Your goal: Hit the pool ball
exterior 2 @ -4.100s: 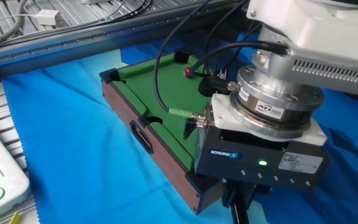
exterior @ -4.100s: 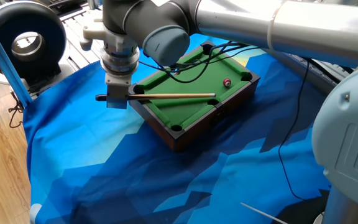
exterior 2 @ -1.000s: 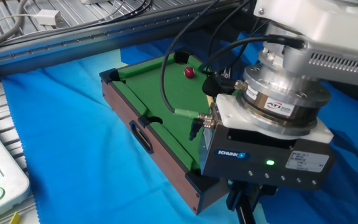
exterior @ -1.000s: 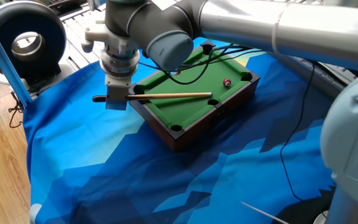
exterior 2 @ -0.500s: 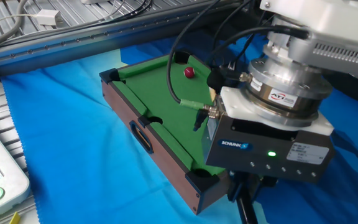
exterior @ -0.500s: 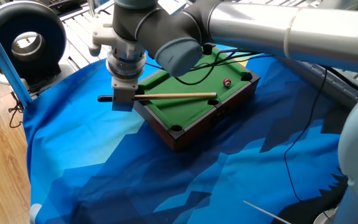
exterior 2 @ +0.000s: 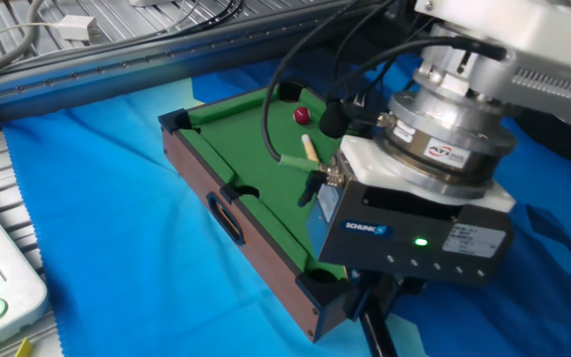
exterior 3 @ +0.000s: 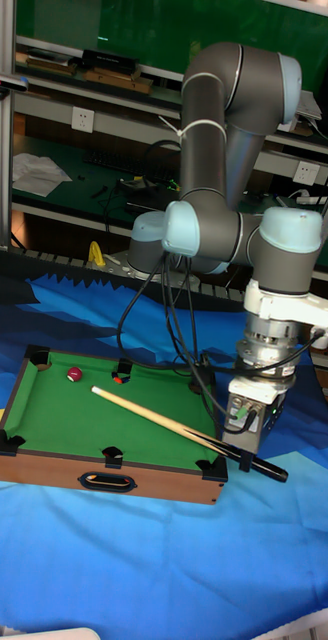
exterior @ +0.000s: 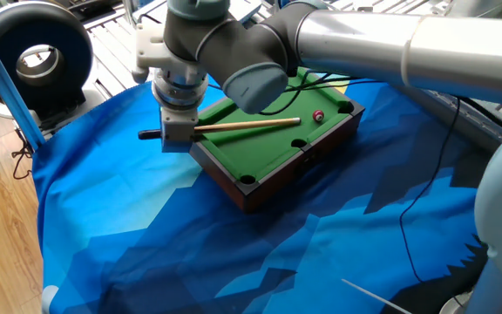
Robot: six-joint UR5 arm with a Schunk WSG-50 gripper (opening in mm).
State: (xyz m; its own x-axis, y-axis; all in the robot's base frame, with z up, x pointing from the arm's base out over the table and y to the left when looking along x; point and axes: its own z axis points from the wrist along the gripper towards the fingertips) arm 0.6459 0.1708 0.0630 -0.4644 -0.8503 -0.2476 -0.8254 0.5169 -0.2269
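— Hand (exterior 3: 246, 452) position? What is it holding?

— Closed on the butt of a cue (exterior: 244, 125), just off one end of the toy pool table (exterior: 273, 157). Red pool ball (exterior: 318, 115) sits near the far corner pocket, slightly apart from the cue tip.

— Step?

— Aiming, I judge. Next: push the cue straight forward into the ball.

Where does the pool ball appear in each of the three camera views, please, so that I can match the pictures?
One fixed view: the pool ball lies on the green felt near the table's far right corner pocket.
The other fixed view: it sits at the far end of the felt, just beyond the cue tip.
Tall fixed view: it is near the back left corner.
Shared landmark: the wooden cue, whose tip points toward the ball.
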